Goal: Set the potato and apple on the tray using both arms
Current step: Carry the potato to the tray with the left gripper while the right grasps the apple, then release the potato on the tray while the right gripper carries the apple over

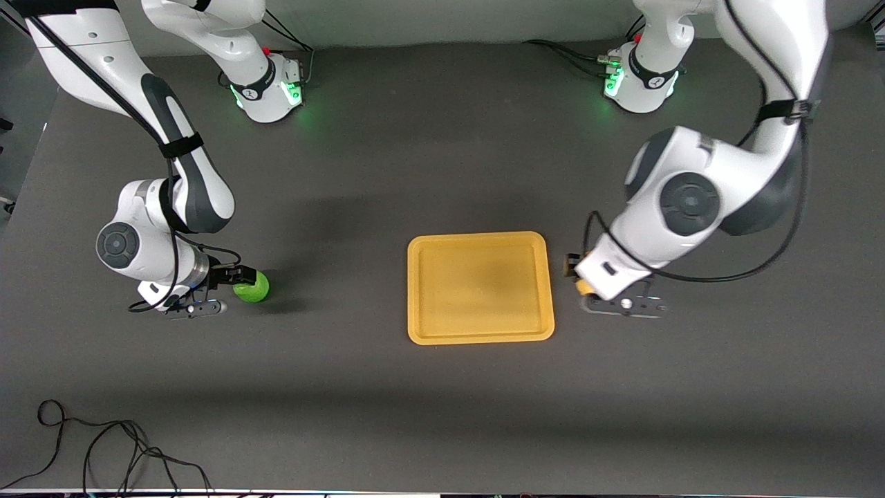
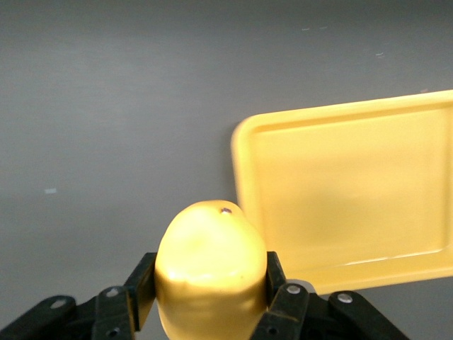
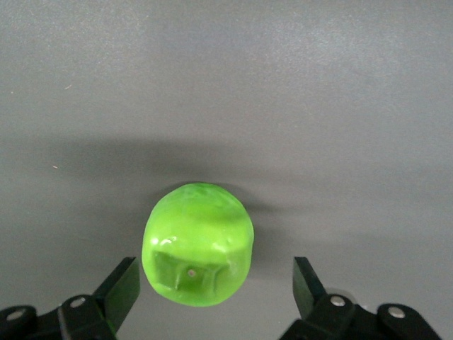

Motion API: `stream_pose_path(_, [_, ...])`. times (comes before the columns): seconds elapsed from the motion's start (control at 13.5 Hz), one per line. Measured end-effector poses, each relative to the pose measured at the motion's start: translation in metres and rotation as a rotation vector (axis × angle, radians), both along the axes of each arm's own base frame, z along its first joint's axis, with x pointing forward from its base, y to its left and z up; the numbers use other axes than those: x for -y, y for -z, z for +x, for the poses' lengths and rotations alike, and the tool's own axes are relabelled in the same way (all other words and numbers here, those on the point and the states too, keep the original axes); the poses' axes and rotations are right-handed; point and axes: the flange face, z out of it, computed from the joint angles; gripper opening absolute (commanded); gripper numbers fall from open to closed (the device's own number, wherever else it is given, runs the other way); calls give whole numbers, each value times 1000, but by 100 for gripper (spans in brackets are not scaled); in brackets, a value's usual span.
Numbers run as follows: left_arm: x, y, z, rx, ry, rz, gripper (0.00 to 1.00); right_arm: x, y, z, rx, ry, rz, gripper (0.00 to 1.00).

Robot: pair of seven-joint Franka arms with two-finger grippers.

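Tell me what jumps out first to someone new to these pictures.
The orange-yellow tray lies bare mid-table. Beside it, toward the left arm's end, the left gripper is shut on the potato. Toward the right arm's end, the right gripper stands open above the green apple.

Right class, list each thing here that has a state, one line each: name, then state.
potato: gripped, beside the tray
apple: loose on the table, not gripped
tray: flat on the table, nothing on it
left tool: shut on the potato
right tool: open, fingers above the apple
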Motion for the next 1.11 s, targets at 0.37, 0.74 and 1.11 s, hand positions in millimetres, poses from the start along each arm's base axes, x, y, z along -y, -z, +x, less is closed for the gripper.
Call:
stream_pose_path(0.37, [85, 123, -18, -43, -55, -61, 0, -11, 25, -4, -12, -19, -1, 96])
stream_pose_path(0.74, [87, 170, -22, -91, -62, -48, 0, -9, 52, -5, -14, -17, -3, 61])
stream_pose_path(1.11, [73, 173, -15, -90, -81, -29, 0, -9, 44, 0, -11, -16, -3, 47])
